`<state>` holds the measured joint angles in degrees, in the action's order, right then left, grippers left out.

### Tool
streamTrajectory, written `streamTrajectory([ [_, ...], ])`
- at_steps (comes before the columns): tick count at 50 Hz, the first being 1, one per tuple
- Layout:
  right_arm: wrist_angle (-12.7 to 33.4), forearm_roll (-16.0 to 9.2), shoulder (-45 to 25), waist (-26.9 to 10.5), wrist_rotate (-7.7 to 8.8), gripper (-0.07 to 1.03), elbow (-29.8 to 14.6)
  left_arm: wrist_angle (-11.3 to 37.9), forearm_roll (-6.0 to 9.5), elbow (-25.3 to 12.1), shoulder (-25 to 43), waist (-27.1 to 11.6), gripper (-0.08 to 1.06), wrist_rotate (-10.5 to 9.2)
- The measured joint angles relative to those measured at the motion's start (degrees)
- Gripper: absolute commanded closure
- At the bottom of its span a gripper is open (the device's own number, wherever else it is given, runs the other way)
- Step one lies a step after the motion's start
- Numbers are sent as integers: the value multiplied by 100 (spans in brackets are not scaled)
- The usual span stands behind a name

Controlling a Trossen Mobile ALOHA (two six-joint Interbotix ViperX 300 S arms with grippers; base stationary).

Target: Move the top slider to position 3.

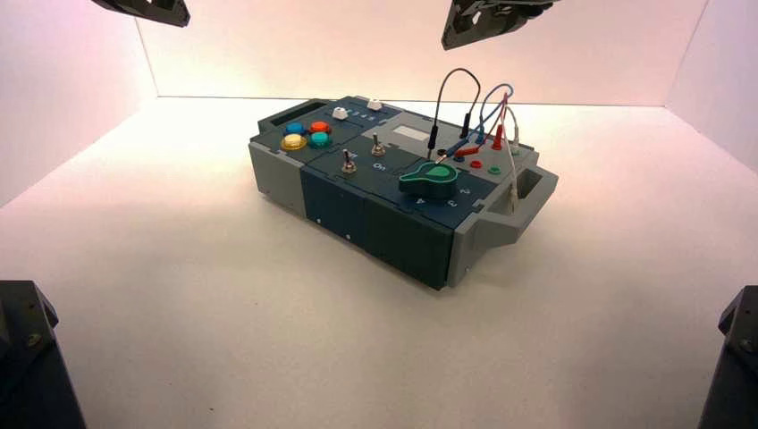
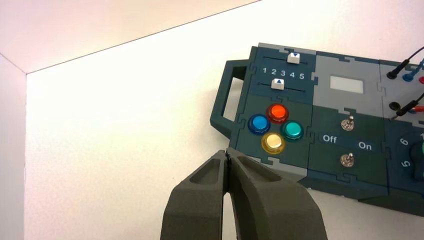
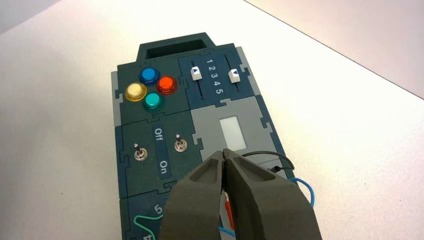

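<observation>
The top slider's small white knob (image 2: pixel 293 57) sits on its track along the box's far edge, about beside the 4 in the row of digits 1 to 5. Position 3, the tiny white 3 (image 2: pixel 282 74), lies between the two tracks. The knob also shows in the right wrist view (image 3: pixel 233 75) and the high view (image 1: pixel 374 105). My left gripper (image 2: pixel 227 152) is shut and empty, raised off the box near the corner with the coloured buttons (image 2: pixel 274 143). My right gripper (image 3: pixel 223 151) is shut and empty, raised above the grey display panel (image 3: pixel 232 133) and the wires.
A second white slider knob (image 2: pixel 277 84) sits nearer the four buttons. Two metal toggle switches (image 2: pixel 347 123), a green dial (image 1: pixel 429 179) and looped wires (image 1: pixel 465 98) fill the rest of the box. The box (image 1: pixel 375 219) stands turned on the white table.
</observation>
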<state>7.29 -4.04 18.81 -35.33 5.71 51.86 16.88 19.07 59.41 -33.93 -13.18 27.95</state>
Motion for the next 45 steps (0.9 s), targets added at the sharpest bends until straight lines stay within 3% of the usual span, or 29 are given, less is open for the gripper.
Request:
streamTrajectory([
  [26, 167, -62, 105, 0, 0, 98, -18, 97, 0, -9, 114, -105, 101, -9],
  [45, 624, -492, 571, 0, -9, 98, -114, 896, 26, -747, 562, -404, 101, -44],
])
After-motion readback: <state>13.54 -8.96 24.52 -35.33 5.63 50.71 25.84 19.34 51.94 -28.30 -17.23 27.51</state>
